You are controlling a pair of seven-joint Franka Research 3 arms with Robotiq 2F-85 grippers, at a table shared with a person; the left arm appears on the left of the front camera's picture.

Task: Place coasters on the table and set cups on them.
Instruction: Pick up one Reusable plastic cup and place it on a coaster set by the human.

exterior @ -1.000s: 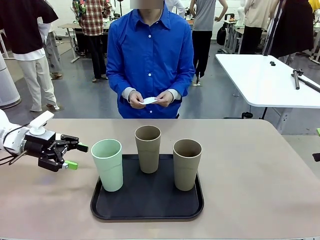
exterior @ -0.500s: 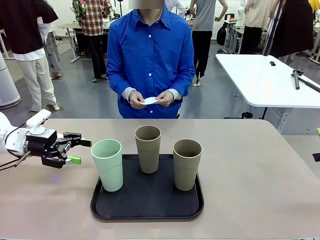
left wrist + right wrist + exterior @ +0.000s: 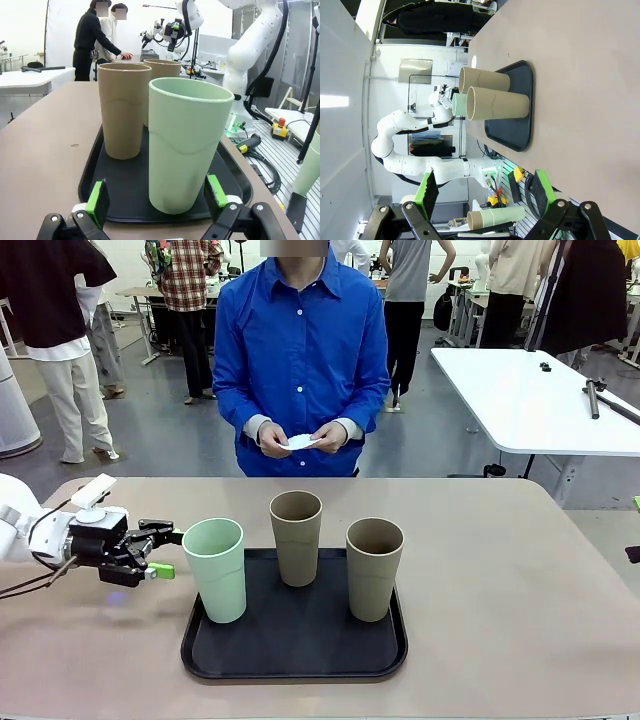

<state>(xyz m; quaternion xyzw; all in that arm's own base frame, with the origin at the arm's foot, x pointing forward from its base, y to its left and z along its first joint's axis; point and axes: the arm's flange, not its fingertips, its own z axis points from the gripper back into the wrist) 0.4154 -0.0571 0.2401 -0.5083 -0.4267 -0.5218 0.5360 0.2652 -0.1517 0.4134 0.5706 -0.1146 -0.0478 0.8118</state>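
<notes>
Left gripper [image 3: 168, 553] hangs open, aimed at the mint cup [image 3: 215, 570] on the tray [image 3: 295, 672], just short of it. Coasters [image 3: 300, 441] are with the person [image 3: 300, 350], none on the table [image 3: 500, 570]. The grasp step looks to be in hand; next it calls for easing in, closing and lifting straight. Right gripper [image 3: 485, 182] is open, well apart

Bare table [image 3: 500, 590] either side of the tray [image 3: 300, 645] with three close-set cups [image 3: 374, 575]

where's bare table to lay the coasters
The beige matte table lies bare right of the black rectangular tray, and along the far edge before the person. Crowded: the tray itself, and its left side, where the open left gripper points at the mint-green tumbler.
</notes>
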